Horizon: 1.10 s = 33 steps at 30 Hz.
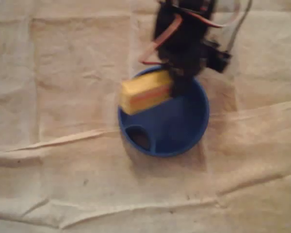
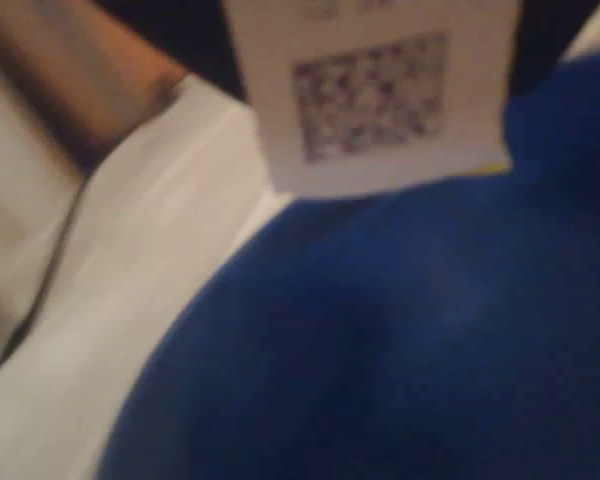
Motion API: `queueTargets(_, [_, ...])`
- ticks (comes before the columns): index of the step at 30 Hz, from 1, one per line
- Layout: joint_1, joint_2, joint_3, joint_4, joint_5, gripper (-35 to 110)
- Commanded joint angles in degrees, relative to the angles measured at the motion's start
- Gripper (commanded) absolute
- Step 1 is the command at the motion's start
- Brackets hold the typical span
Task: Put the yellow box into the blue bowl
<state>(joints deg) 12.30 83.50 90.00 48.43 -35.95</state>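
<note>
In the overhead view, the blue bowl (image 1: pixel 186 124) sits on a wrinkly tan cloth (image 1: pixel 63 73). The black gripper (image 1: pixel 177 82) comes in from 12 o'clock. It is over the top edge of the bowl.

The gripper is closed on the yellow box (image 1: pixel 145 92) and holds it by one end. The fingers are dark and blurry, so the pinch itself is hard to see. The box hangs over the bowl's edge and does not rest flat on anything, so I think it is held.

From the gripper, the box sticks out toward 8 o'clock. Its long side runs from about 8 o'clock to 2 o'clock. The held end is the 2 o'clock end. The free end pokes out past the bowl's edge, at about 10 o'clock on the bowl. So only part of the box is over the inside of the bowl.

In the wrist view, the box (image 2: pixel 370 95) shows a white face with a square dotty code at 12 o'clock. The bowl (image 2: pixel 400 350) is right under it, big and blue. The cloth (image 2: pixel 130 300) is off at 9 o'clock.

I think the box needs to go a bit toward 4 o'clock first. Then all of it would be over the bowl. If the gripper lets go here, the free end could tip out over the edge.

There is a dark oval spot (image 1: pixel 138 138) inside the bowl at 7 o'clock. I cannot tell what it is.
</note>
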Motion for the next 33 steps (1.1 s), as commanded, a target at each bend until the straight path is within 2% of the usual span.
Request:
queueTargets(1, [-0.6, 1.1, -3.0, -1.4, 0.5, 0])
queueTargets(6, [-0.8, 1.6, -3.0, -1.4, 0.5, 2])
queueTargets(15, [-0.2, 1.7, -3.0, -1.4, 0.4, 20])
queueTargets(21, [0.1, 2.6, -2.9, -0.7, -0.1, 21])
queueTargets(27, [0.8, 9.5, -1.8, -0.5, 0.4, 18])
queueTargets(33, [2.5, 15.6, -1.8, -0.5, 0.4, -1])
